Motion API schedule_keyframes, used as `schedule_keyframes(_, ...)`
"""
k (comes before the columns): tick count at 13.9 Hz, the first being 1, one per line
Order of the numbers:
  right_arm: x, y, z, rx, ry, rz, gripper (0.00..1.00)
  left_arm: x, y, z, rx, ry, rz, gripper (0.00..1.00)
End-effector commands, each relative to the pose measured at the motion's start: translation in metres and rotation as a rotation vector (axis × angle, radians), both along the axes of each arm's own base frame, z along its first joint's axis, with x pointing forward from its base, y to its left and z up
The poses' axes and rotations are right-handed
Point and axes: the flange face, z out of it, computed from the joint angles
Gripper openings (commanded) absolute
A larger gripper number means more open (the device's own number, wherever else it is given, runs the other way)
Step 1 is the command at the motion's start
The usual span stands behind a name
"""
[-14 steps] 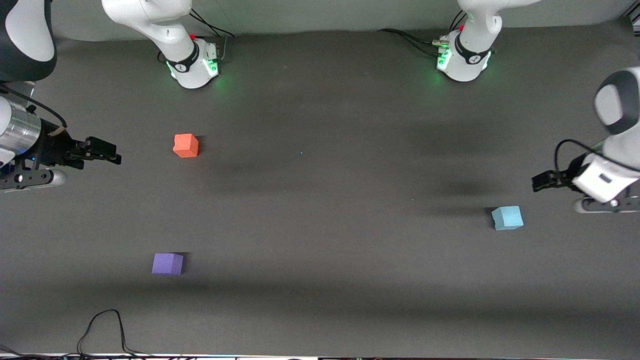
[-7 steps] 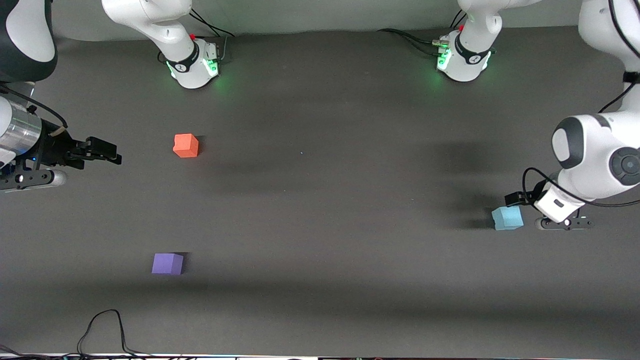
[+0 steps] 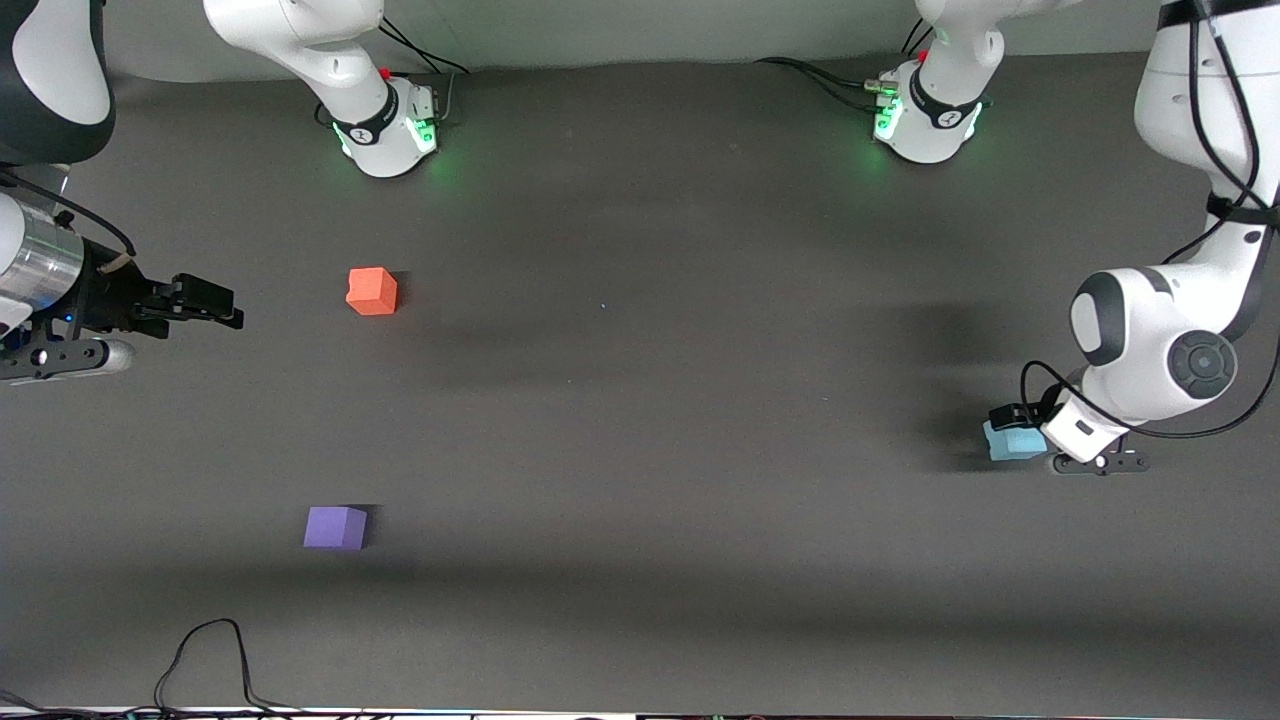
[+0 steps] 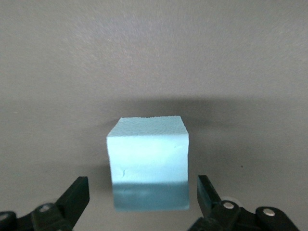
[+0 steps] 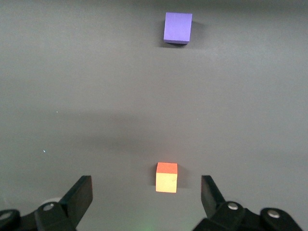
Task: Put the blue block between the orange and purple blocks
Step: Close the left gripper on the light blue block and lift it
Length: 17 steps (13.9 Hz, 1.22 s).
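**Blue block sits between spread fingers of the left end effector**

Surface (image 3: 640, 420): dark grey and matte, it carries all three blocks, with a thin black cable (image 3: 205, 655) looping along its edge nearest the front camera, toward the right arm's end.

Left arm (image 3: 1150, 355) reaches down at its own end of the surface. Its left end effector (image 4: 143, 199) is low at the blue block (image 3: 1012, 442), and in the left wrist view the block lies between the two fingers (image 4: 77, 197), which are spread wider than the block, a gap showing on each side. The block rests on the surface.

Right arm (image 3: 45, 275) waits at its end of the surface. The right end effector (image 3: 205, 300) is up in the air over bare surface near the orange block (image 3: 371, 291), fingers spread apart in the right wrist view.

Orange block lies toward the right arm's end, farther from the front camera than the purple block (image 3: 335, 527). The two stand well apart, with bare surface between them. Blue block is well apart from both, toward the left arm's end.
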Motion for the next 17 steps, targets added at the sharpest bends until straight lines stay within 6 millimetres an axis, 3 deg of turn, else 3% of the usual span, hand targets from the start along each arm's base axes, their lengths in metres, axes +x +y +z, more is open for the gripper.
schedule_keyframes(1, -0.004, 0.000, 0.002, 0.013, 0.000, -0.022, 1.00, 0.003, -0.001, 0.002, 0.008, -0.008, -0.010, 0.98)
schedule_keyframes(3, -0.004, 0.000, 0.002, 0.013, 0.000, -0.021, 1.00, 0.003, -0.002, 0.000, 0.008, -0.005, -0.004, 0.46)
schedule_keyframes(4, -0.004, 0.000, 0.002, 0.013, 0.002, -0.021, 1.00, 0.003, -0.003, 0.000, 0.008, -0.004, -0.001, 0.36)
schedule_keyframes(7, -0.004, 0.000, 0.002, 0.013, 0.002, -0.021, 1.00, 0.004, -0.004, 0.001, 0.008, 0.001, -0.001, 0.36)
schedule_keyframes(9, -0.004, 0.000, 0.002, 0.013, 0.002, -0.021, 1.00, 0.011, -0.002, 0.017, 0.010, -0.014, -0.005, 0.36)
schedule_keyframes(13, -0.005, 0.000, -0.001, 0.013, 0.008, -0.021, 1.00, 0.035, -0.008, 0.114, 0.017, 0.055, -0.013, 0.36)
schedule_keyframes(16, -0.005, 0.000, -0.001, 0.013, 0.006, -0.021, 1.00, 0.046, -0.058, 0.167, 0.026, 0.092, -0.014, 0.36)
schedule_keyframes(17, -0.005, 0.001, -0.001, 0.013, 0.006, -0.020, 1.00, 0.047, -0.091, 0.180, 0.033, 0.100, -0.001, 0.36)
